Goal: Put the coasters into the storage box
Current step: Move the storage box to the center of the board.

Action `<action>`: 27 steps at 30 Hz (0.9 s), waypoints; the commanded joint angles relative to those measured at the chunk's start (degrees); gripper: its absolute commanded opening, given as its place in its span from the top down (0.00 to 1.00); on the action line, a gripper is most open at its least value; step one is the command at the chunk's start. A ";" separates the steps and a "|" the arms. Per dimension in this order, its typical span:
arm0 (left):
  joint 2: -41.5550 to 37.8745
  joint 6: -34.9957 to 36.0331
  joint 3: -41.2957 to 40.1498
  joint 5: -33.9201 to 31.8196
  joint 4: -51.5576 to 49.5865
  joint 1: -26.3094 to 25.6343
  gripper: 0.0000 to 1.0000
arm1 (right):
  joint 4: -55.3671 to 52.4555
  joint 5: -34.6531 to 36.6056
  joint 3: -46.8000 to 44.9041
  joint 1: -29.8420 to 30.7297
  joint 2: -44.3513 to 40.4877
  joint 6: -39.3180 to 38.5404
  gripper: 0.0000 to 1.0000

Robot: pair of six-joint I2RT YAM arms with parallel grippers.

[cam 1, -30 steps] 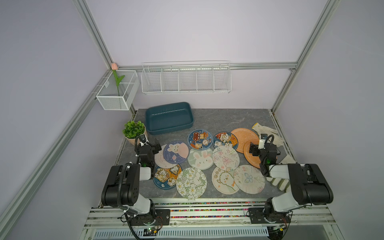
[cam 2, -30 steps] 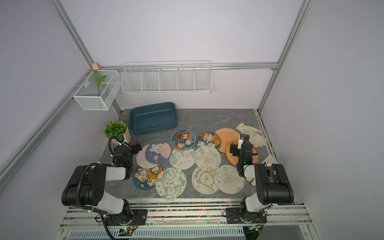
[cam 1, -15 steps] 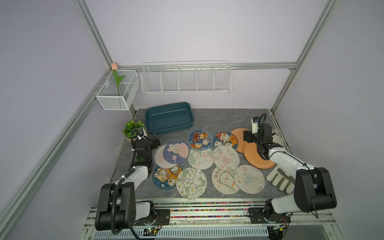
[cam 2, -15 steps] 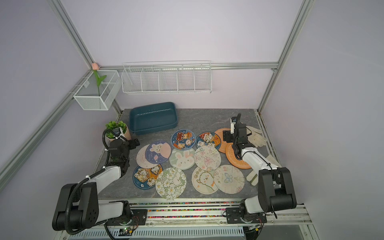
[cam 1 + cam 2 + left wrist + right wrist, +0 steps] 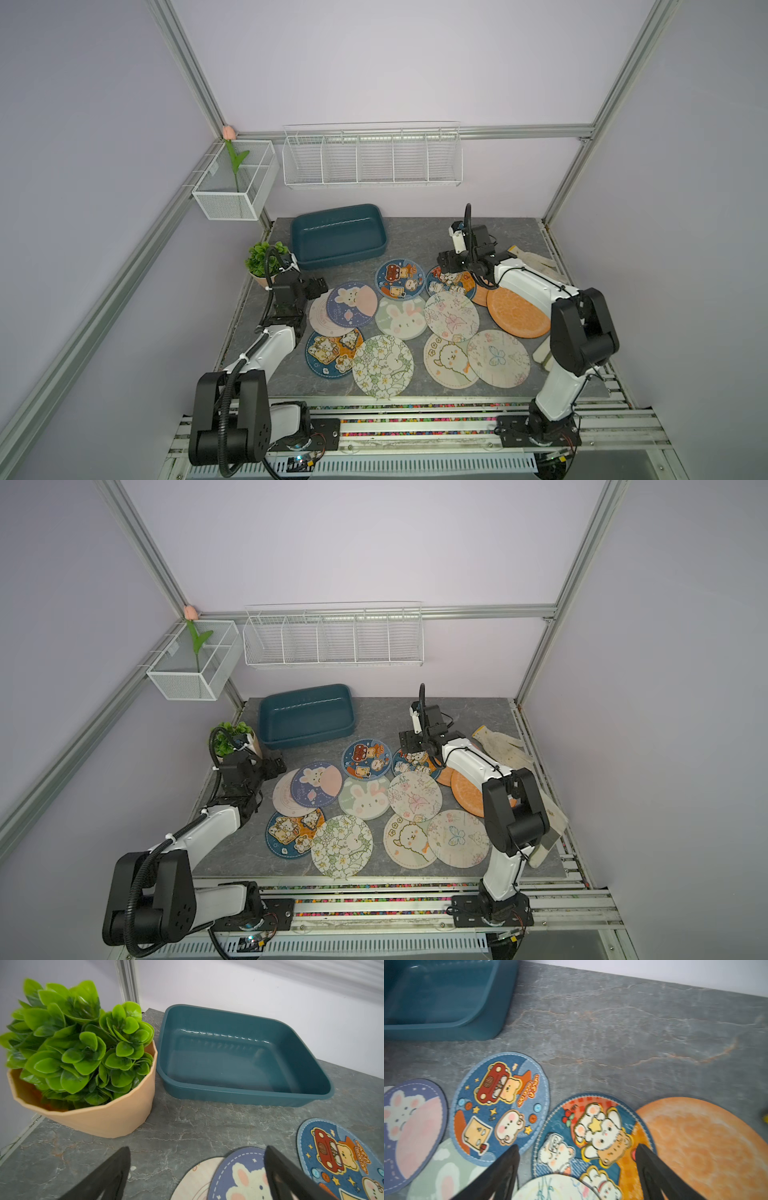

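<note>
Teal box [image 5: 338, 237] stands at the table's [image 5: 415, 237] back. Coasters [image 5: 401, 318] lie spread and overlapping on the table in front of the box. Left gripper [image 5: 319, 286], jaws spread wide and holding nothing, hovers in front of the box's left end, over the purple bunny coaster's [image 5: 245, 1169] edge, beside the plant [image 5: 266, 257]. Right gripper [image 5: 444, 266], likewise released, hangs right of the box, over the bear coaster [image 5: 593, 1138].

Bright, even light, soft shadows; right wrist view blurred, perhaps motion; glare streaks the storage box [image 5: 218, 1032].
</note>
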 commanded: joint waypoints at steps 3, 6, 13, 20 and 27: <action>-1.43 -3.35 1.51 2.49 -2.47 -0.97 0.01 | -0.47 -3.32 7.28 3.02 6.87 7.56 0.10; -1.66 -3.89 1.42 2.63 -2.86 -1.81 0.01 | 1.25 -3.16 10.89 4.00 10.81 11.56 0.09; -1.67 -5.00 0.98 2.25 -3.08 -3.57 0.01 | 4.68 -3.06 20.81 5.56 20.93 17.99 0.10; -2.10 -5.74 0.67 2.17 -3.34 -4.07 0.01 | 4.91 -4.60 31.91 7.90 29.64 20.20 0.10; -2.40 -5.57 0.37 1.95 -3.85 -4.15 0.01 | 2.64 -4.64 43.23 9.79 36.59 20.93 0.10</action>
